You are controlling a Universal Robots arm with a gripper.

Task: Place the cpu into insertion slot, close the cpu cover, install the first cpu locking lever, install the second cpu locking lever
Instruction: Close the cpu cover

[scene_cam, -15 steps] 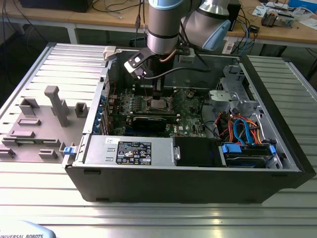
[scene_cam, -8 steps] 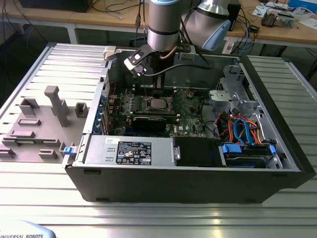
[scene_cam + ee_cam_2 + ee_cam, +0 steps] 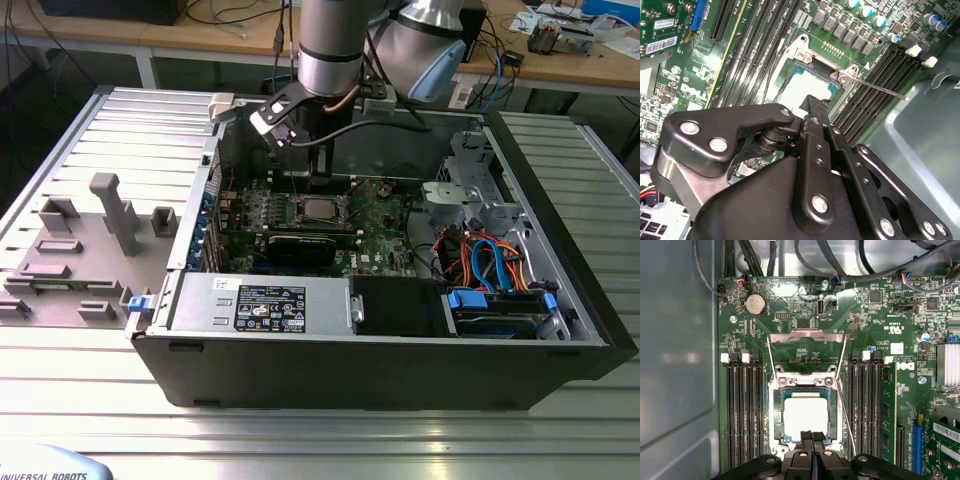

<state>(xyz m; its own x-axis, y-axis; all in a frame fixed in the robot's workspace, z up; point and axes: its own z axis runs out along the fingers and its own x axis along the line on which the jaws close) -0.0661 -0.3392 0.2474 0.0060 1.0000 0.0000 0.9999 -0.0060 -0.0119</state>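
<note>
Black jaws, pressed together, hide one edge of the seated cpu point(image 3: 805, 412).

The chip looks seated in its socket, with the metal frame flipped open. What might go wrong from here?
1. The gripper hangs right at the edge of the cpu; a nudge might skew it in the slot.
2. The cover is open; closed on a skewed chip, it might press unevenly.
3. The thin lever sticks out free beside the slot and might snag the gripper.
</note>
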